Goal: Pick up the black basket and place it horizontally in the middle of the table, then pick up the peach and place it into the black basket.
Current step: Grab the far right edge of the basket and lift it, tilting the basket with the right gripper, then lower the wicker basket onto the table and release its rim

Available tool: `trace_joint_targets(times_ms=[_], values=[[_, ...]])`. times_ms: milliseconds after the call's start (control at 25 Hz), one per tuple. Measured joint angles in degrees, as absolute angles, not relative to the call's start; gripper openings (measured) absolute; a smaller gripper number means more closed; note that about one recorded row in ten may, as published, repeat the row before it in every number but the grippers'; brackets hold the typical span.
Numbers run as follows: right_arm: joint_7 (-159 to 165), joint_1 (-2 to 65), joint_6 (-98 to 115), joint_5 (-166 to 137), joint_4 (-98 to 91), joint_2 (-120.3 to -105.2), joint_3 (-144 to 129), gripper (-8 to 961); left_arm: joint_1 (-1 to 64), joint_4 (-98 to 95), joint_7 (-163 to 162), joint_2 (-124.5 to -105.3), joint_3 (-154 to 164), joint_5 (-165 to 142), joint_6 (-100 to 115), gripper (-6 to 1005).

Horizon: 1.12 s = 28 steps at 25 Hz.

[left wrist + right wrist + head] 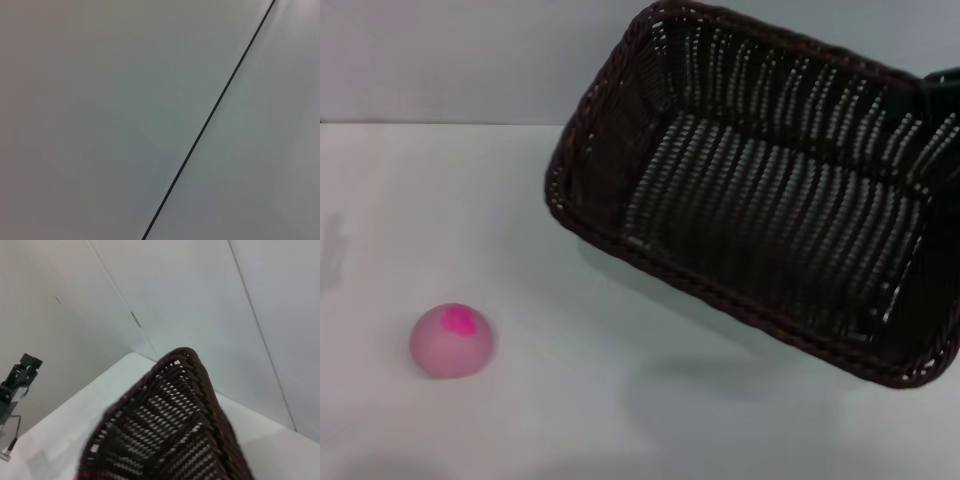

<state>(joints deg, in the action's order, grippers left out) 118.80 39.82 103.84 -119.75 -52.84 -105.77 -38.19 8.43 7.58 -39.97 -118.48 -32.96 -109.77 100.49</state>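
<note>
Across the whole lower field of my head view: the surface (620, 420), white, matte, bare but for one fruit. Open room is wide through the middle and front; its far edge meets the grey wall behind. I judge the centre free to receive the basket.

Item, the black basket (760, 210): raised and tilted, mouth turned toward my head camera, long axis running diagonally from the upper middle down to the right. Its shadow falls on the surface beneath, apart from the rim, so I read it as lifted, not resting. Status: picked up; not yet set down horizontally in the middle. The right wrist view shows one corner (185, 390) close under the camera, with the surface edge and wall panels beyond.

Item, the right claw (945, 90): only a dark shape at the basket's far right rim, at the frame edge. I cannot tell how it stands, though the basket hanging there suggests a hold at that end.

Item, the left claw: not seen; its wrist camera faces only plain wall panel with a dark seam (210, 120).

Item, the peach (452, 340): on the surface at front left, well apart from the basket, untouched. Status: still to be picked and dropped in, once the basket lies flat.
</note>
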Motion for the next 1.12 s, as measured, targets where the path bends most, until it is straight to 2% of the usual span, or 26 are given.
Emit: trace_joint_targets(times_ms=[80, 280, 840, 1120], values=[[116.2, 40.6, 104.0, -119.8, -52.5, -104.47, -38.6, 204, 8.5, 7.6, -40.0, -118.47, -33.0, -109.8, 100.3, 780], [108.7, 42.7, 106.3, -118.7, -52.1, -103.24, -38.5, 204, 8.8, 8.0, -40.1, -118.42, -33.0, -109.8, 99.9, 780], [90.2, 48.5, 105.4, -118.9, -44.9, -103.77, -45.1, 203, 9.7, 8.1, -40.5, -118.53, -31.6, -111.2, 100.3, 781], [85.1, 49.6, 98.6, -119.1, -39.3, -105.11, -49.3, 203, 9.4, 8.3, -42.3, -118.56, -31.5, -111.5, 100.3, 781]])
